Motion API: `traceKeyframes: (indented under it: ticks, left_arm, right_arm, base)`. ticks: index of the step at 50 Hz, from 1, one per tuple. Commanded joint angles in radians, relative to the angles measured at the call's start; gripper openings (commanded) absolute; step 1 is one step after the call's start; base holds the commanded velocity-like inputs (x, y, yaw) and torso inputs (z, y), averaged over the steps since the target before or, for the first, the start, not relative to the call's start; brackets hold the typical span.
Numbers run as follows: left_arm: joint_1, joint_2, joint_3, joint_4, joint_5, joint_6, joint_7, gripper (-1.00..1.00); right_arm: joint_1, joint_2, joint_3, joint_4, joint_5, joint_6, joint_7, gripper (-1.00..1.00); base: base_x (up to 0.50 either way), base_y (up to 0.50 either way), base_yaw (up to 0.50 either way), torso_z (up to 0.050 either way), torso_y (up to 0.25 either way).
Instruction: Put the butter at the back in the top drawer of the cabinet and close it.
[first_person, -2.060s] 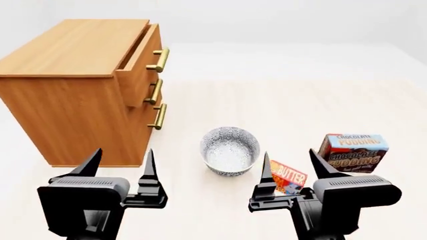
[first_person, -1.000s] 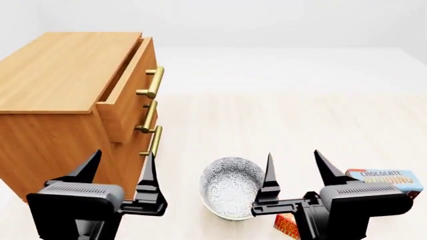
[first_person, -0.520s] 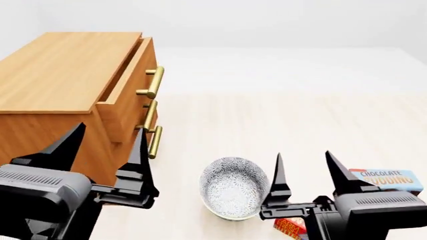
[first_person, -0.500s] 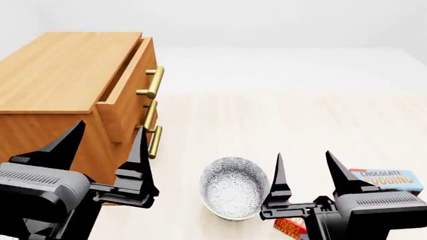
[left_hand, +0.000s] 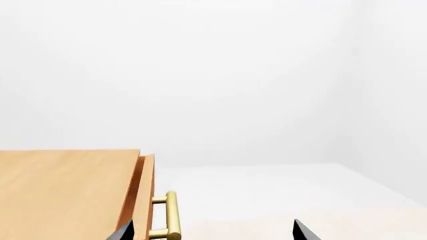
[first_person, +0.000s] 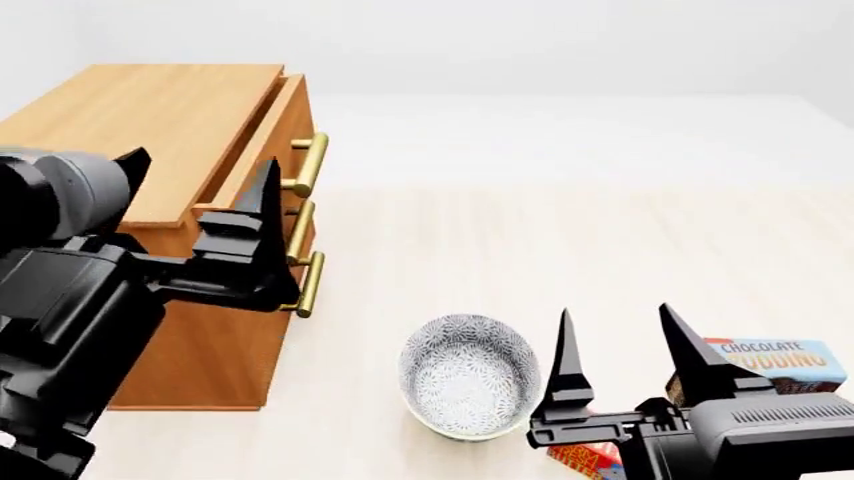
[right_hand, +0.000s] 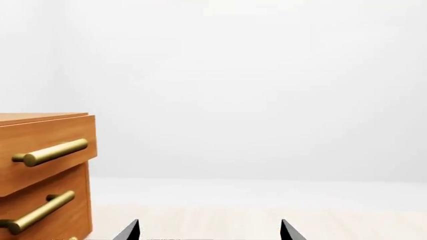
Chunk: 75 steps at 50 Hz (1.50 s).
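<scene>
head view: left gripper raised beside top drawer, released; right gripper low, released.

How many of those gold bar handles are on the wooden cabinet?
3, one per drawer down the light-brown wooden cabinet: the top brass bar handle, the middle one partly behind the left gripper, and the lowest.

Cabinet sits far left, light-brown wood, three stacked drawers w/ brass bar handles. Top drawer is pulled out a bit, front standing proud of the two below, thin gap showing behind it. Butter lies low on the floor near the bottom edge, red-orange box, only a corner visible, well apart from cabinet.
</scene>
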Motion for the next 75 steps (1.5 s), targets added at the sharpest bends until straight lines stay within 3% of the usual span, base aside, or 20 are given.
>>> traceKeyframes:
  ticks: [1,14,23,33,43,55,75]
  left_arm:
    - [-0.446,0.037,0.146,-0.21,-0.323,-0.195,-0.139,1.0]
    - [-0.84,0.206,0.389,-0.691,-0.532,-0.483,-0.237,1.0]
    - [-0.981,0.315,0.531,-0.962,-0.607,-0.613,-0.274,1.0]
    - [-1.115,0.455,0.666,-1.301,-0.61,-0.757,-0.239,1.0]
    - [-1.185,0.574,0.741,-1.575,-0.531,-0.864,-0.112,1.0]
    - [-1.229,0.683,0.809,-1.755,-0.417,-0.925,0.025,1.0]
    - [-1.211,0.754,0.864,-1.856,-0.333,-0.942,0.173,1.0]
  right_arm:
    - [0.002,0.012,0.0,0.005,0.017,-0.003,-0.006,1.0]
    - [0.008,0.019,0.003,0.015,0.042,-0.002,-0.009,1.0]
    - [0.009,0.023,0.002,0.017,0.046,-0.003,-0.005,1.0]
    - [0.01,0.029,-0.003,0.019,0.048,-0.002,-0.002,1.0]
    - [0.01,0.034,-0.005,0.02,0.052,-0.002,0.0,1.0]
    - [0.016,0.039,-0.006,0.026,0.063,0.002,0.002,1.0]
    - [0.024,0.048,-0.007,0.036,0.077,0.003,0.002,1.0]
  base:
    - [0.0,0.0,0.0,0.0,0.0]
    - [0.0,0.0,0.0,0.0,0.0]
    - [0.0,0.0,0.0,0.0,0.0]
    - [0.0,0.0,0.0,0.0,0.0]
    - [0.0,0.0,0.0,0.0,0.0]
    - [0.0,0.0,0.0,0.0,0.0]
    - [0.0,0.0,0.0,0.0,0.0]
